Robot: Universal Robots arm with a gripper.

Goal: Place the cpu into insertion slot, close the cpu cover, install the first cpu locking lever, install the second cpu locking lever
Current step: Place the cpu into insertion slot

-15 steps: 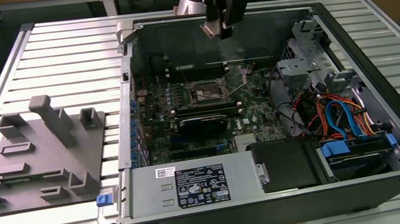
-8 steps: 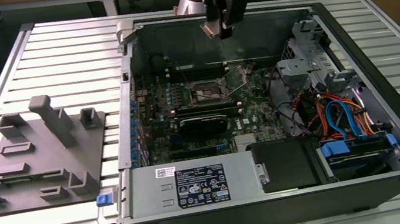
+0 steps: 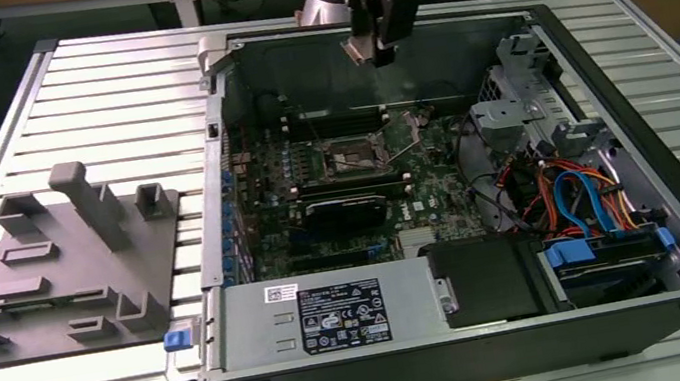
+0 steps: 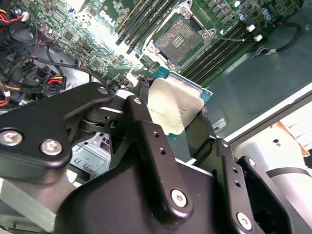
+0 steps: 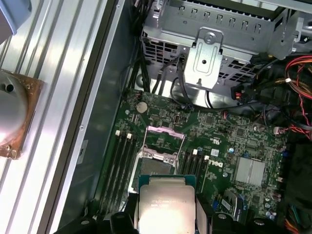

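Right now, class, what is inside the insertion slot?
Only its bare dark contact field: the insertion slot holds no chip. The cpu sits in the pincer above. In the first wrist view, the cpu covers one edge of it.

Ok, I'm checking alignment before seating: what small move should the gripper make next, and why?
Probably lower the cpu toward the insertion slot, correcting sideways as needed: the gripper holds it high above the motherboard, and the socket sits open.

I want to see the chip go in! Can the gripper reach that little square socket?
Probably yes. The gripper, holding the cpu, hangs above the open case, and the insertion slot lies bare with no chip in it.
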